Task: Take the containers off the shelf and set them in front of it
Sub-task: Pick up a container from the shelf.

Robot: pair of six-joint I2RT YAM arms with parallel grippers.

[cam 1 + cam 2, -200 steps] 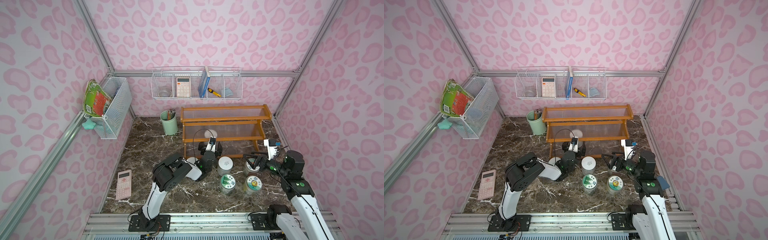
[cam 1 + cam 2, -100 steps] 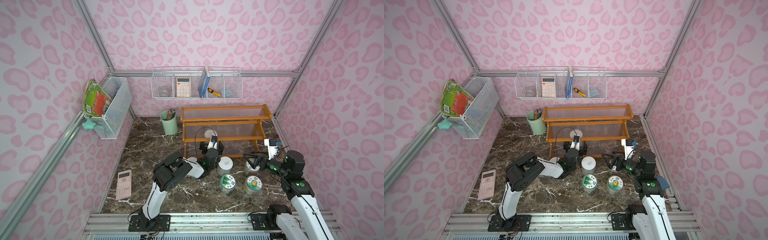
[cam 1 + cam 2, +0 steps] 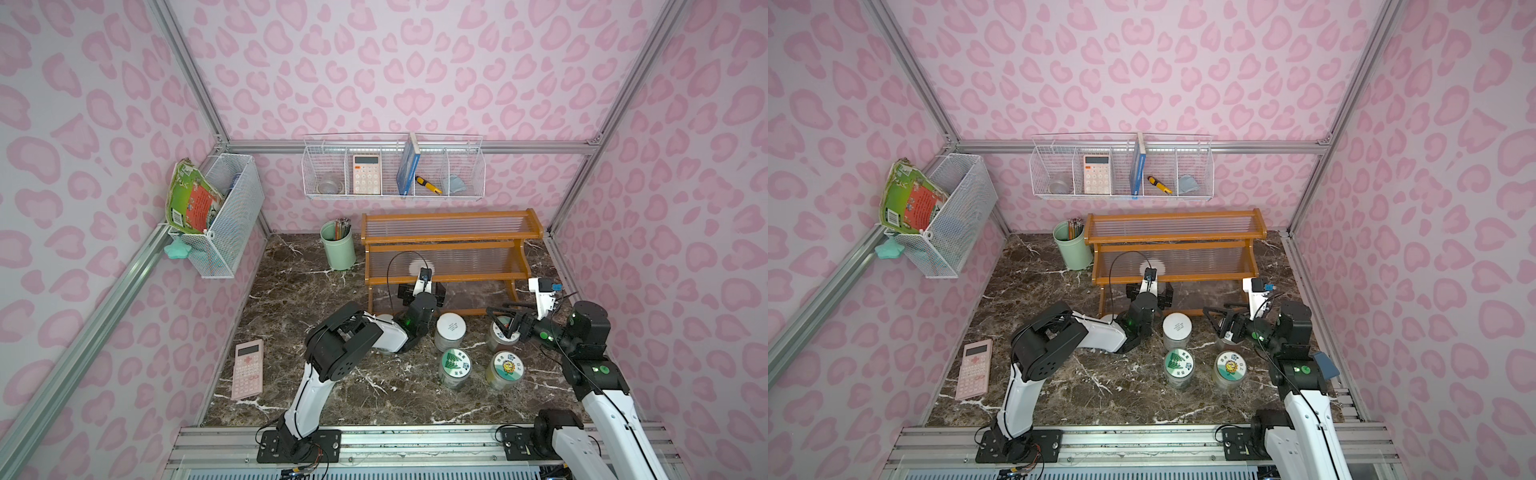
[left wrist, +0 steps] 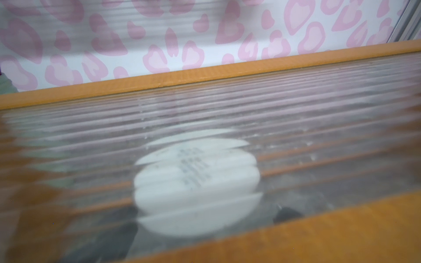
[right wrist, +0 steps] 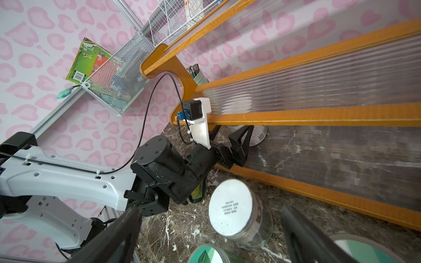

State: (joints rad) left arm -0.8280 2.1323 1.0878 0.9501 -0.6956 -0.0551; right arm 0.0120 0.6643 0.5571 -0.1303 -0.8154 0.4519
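Your desk point(image 3: 332, 299) now carries five jars point(image 3: 451, 326), all out in front of the shelf point(image 3: 449, 239), so most of the job looks done. One white-lidded jar point(image 5: 259, 136) sits low in the shelf, the last to come off. Your left claw point(image 5: 234, 136) is in under the middle tier, fingers point(image 5: 241, 143) beside that jar. Clenched or not, I cannot tell through the ribbed panel. Right claw point(image 3: 501, 322) hangs released, spread wide over a desk jar. Against a second ago, the left claw has pushed deeper toward the last jar. The right arm and the desk jars haven't budged.
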